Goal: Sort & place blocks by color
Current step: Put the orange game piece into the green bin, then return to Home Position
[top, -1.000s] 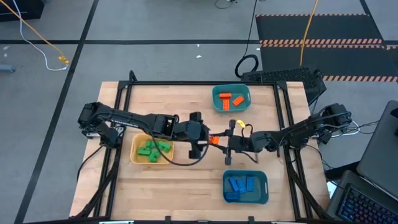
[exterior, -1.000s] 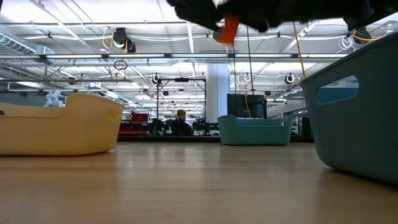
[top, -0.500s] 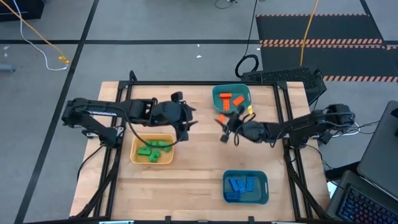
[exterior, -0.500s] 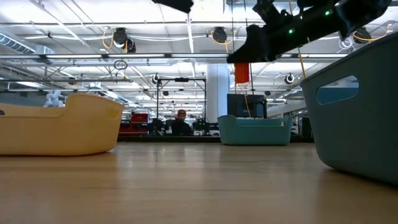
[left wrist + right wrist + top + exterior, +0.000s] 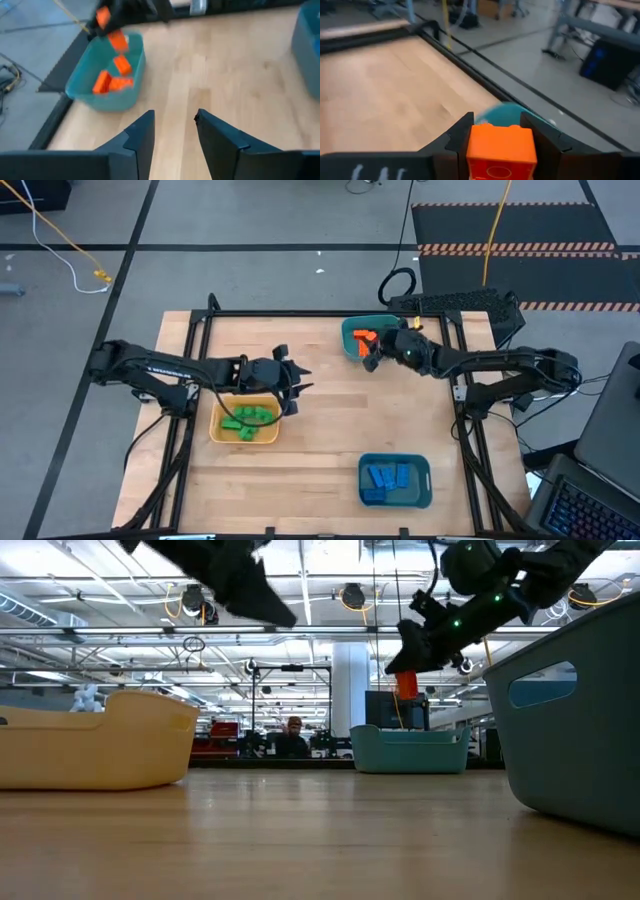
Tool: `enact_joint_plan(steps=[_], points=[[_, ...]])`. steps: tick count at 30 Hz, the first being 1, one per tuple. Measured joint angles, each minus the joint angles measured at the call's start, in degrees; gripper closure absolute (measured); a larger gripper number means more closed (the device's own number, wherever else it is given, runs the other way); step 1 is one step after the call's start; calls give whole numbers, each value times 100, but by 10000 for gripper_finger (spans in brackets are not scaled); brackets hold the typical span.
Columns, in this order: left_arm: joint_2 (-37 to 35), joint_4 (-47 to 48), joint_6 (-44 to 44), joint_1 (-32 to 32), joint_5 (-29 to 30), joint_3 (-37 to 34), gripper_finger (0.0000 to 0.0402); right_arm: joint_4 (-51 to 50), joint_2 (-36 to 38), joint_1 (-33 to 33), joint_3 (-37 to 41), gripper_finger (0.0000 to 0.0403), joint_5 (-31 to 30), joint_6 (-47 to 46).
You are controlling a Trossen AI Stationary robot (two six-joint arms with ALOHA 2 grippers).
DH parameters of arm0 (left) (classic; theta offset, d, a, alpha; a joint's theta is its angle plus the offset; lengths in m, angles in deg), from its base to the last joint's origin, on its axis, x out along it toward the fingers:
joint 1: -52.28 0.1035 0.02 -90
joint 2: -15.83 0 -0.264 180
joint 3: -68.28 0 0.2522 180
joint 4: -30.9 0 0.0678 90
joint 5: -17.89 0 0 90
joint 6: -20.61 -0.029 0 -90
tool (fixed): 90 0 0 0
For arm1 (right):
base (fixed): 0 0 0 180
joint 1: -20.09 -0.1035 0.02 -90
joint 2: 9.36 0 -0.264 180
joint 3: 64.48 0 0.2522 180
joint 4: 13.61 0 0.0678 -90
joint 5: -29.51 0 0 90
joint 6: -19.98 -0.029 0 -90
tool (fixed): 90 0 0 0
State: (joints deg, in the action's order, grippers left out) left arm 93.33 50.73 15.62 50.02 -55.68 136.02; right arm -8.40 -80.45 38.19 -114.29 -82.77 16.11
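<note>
My right gripper (image 5: 502,131) is shut on an orange block (image 5: 502,147) and hovers over the far teal tray (image 5: 350,348), as the low view shows (image 5: 406,686). More orange blocks (image 5: 111,80) lie in that tray. My left gripper (image 5: 174,129) is open and touches nothing. It hangs in the air by the far right corner of the yellow tray (image 5: 222,412), which holds green blocks (image 5: 247,420). Blue blocks (image 5: 386,476) lie in the near teal tray (image 5: 423,492). My right gripper pinches the orange block between its two fingers, one finger (image 5: 460,137) on each of two opposite side faces. The fingers slant down from the table's right side. The block is lifted clear and sticks out below the fingertips (image 5: 406,686), above the far teal tray.
The three trays stand apart on the wooden table (image 5: 320,430), with bare wood between them. A black frame rail (image 5: 300,313) runs round the table top. In the low view the near teal tray's wall (image 5: 580,730) stands close on the right.
A second ago both grippers stood together at the orange block over the table's middle. They have parted. My right gripper has carried the block toward the far edge, to above the far teal tray. My left gripper has drawn back toward the table's left, near the yellow tray.
</note>
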Motion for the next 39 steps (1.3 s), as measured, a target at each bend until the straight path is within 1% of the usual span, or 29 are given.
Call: enact_joint_plan(steps=[2,4,6,11,13,16,17,18,21,24,27,29,32,35,39], points=[[8,-295,-73,33,2,-309,259,-199,-10,210,0,274,4,-26],[-5,-362,-154,107,-6,-437,263,-357,-9,410,0,274,9,-102],[-67,-270,-75,207,-10,-479,265,-549,-5,597,0,274,38,-206],[-283,-69,21,330,-1,-485,261,-642,-9,1000,0,274,455,-441],[-435,22,16,334,-8,-485,259,-640,-9,1093,0,274,454,-495],[-687,430,-10,343,-5,-485,259,-633,-7,1198,0,272,427,-627],[-781,532,-11,343,-5,-485,259,-635,-7,1214,0,261,388,-685],[-888,653,-9,343,-5,-485,259,-632,-9,1220,0,241,266,-751],[-1164,806,28,343,-3,-485,259,-562,-7,1223,0,162,-25,-894],[-1391,896,72,333,-3,-485,259,-541,-7,1223,0,91,-24,-934],[-1556,975,85,297,3,-512,259,-546,-7,1221,0,46,-15,-1197],[-1634,895,79,287,0,-594,259,-550,-7,1215,0,30,21,-1337],[-1789,904,-13,291,6,-799,258,-515,-7,1176,-2,25,402,-1438],[-2076,875,-55,337,4,-1038,259,-310,-7,1067,-2,27,1122,-1463],[-2600,417,-53,405,3,-1427,259,206,-7,742,-5,27,1903,-1431]])
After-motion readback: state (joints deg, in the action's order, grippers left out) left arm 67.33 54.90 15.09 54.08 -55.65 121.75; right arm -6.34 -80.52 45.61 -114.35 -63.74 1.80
